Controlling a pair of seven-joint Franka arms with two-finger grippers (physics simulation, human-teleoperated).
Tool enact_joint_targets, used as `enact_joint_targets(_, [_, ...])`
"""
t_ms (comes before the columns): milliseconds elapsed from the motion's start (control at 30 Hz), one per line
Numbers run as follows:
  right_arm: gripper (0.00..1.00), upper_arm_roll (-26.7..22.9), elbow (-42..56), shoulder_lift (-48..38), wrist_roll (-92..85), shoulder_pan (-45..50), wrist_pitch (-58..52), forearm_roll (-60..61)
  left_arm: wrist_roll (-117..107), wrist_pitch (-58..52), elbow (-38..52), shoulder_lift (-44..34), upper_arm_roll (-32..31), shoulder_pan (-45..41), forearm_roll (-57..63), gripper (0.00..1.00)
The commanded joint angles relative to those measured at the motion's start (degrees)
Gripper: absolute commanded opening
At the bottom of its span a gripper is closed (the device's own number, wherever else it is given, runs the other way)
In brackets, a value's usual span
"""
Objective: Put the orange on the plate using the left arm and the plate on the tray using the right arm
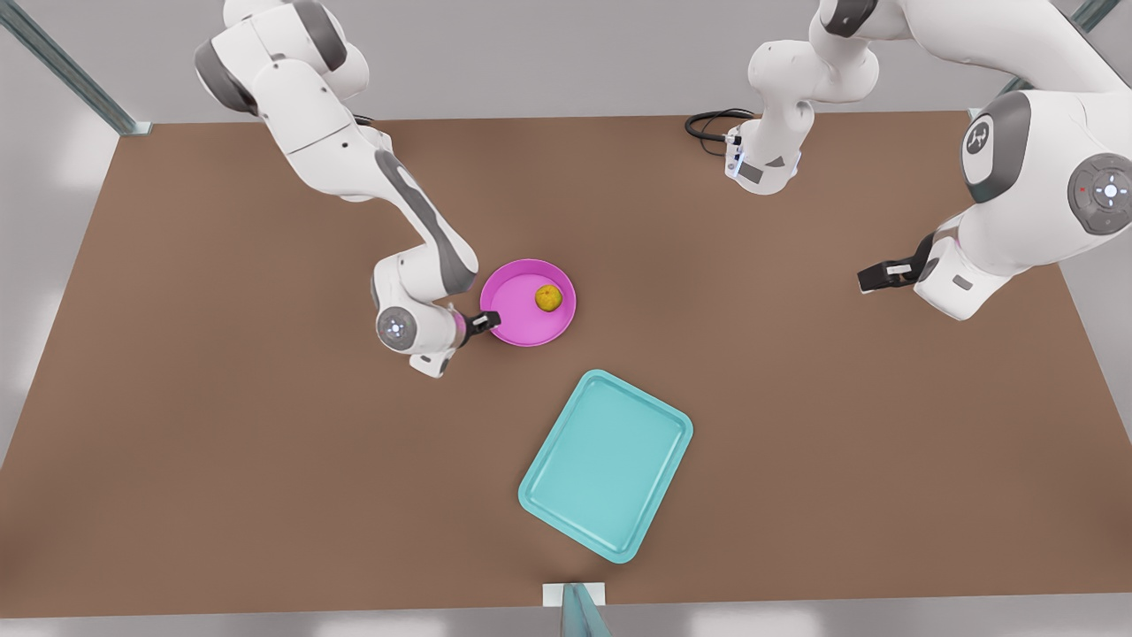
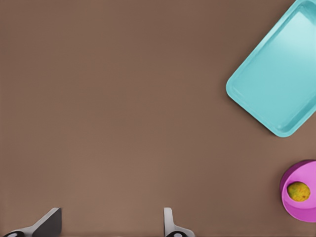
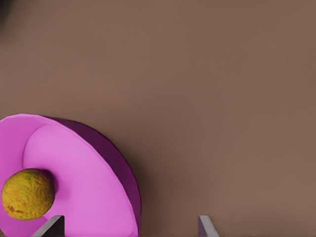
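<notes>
The orange [image 1: 548, 298] lies inside the magenta plate [image 1: 517, 310] near the table's middle. My right gripper [image 1: 485, 323] is at the plate's rim on the front view's left. In the right wrist view its open fingers [image 3: 54, 228] stand on either side of the plate's rim [image 3: 131, 197], with the orange [image 3: 28, 194] close by. The turquoise tray [image 1: 606, 464] lies nearer the front edge, apart from the plate. My left gripper [image 1: 874, 279] hovers at the front view's right, open and holding nothing. Its wrist view shows the tray [image 2: 281, 79], the plate [image 2: 306, 173] and the orange [image 2: 298, 191] far off.
A black cable [image 1: 707, 124] coils at the table's back edge. A small bracket [image 1: 573, 594] sits at the front edge below the tray. Bare brown tabletop [image 1: 221, 442] spreads around the plate and tray.
</notes>
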Motion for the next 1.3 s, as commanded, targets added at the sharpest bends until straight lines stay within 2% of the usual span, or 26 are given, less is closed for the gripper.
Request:
enact_joint_targets(0, [1.0, 0.0, 0.0, 0.6, 1.2, 0.2, 0.6, 0.1, 5.4, -0.5, 0.0, -0.1, 0.0, 0.0, 0.1, 1.0])
enact_joint_targets(467, [1.0, 0.0, 1.3, 6.1, -0.2, 2.6, 2.2, -0.2, 5.4, -0.9, 0.0, -0.3, -0.1, -0.1, 0.1, 1.0])
enact_joint_targets(500, [0.85, 0.0, 1.4, 6.1, -0.2, 2.6, 2.1, -0.2, 5.4, -0.9, 0.0, -0.3, -0.1, -0.1, 0.1, 1.0])
enact_joint_targets(533, [0.64, 0.0, 1.4, 6.1, -0.2, 2.6, 2.1, -0.2, 5.3, -0.9, 0.0, -0.3, -0.1, -0.1, 0.1, 1.0])
enact_joint_targets(567, [0.57, 0.0, 1.3, 6.1, -0.2, 2.6, 2.0, -0.2, 5.3, -1.0, 0.0, -0.3, -0.1, -0.1, 0.1, 1.0])
enact_joint_targets(633, [0.51, 0.0, 1.3, 6.2, -0.2, 2.5, 1.7, -0.2, 5.3, -1.0, -0.1, -0.2, -0.1, -0.1, 0.1, 1.0])
enact_joint_targets(667, [0.44, 0.0, 1.3, 6.2, -0.2, 2.5, 1.6, -0.2, 5.2, -1.0, 0.0, -0.3, -0.1, -0.1, 0.1, 1.0])
enact_joint_targets(767, [0.38, 0.0, 1.4, 6.2, -0.2, 2.1, 1.4, -0.2, 5.3, -1.4, 0.0, -0.3, 0.0, 0.0, 0.1, 1.0])
enact_joint_targets(833, [0.27, 0.0, 1.4, 6.2, 0.0, 2.0, 1.3, -0.2, 5.4, -1.4, 0.0, -0.3, 0.0, -0.1, 0.1, 1.0])
enact_joint_targets(933, [0.21, 0.0, 1.5, 6.1, -0.1, 2.4, 1.3, -0.2, 5.1, -1.5, 0.0, -0.3, 0.0, -0.1, 0.1, 1.0])
enact_joint_targets(1267, [0.21, 0.8, 4.0, 3.6, 0.1, 0.3, -2.7, 3.4, 4.4, -2.9, -0.1, 0.1, 0.6, 0.0, 0.1, 1.0])
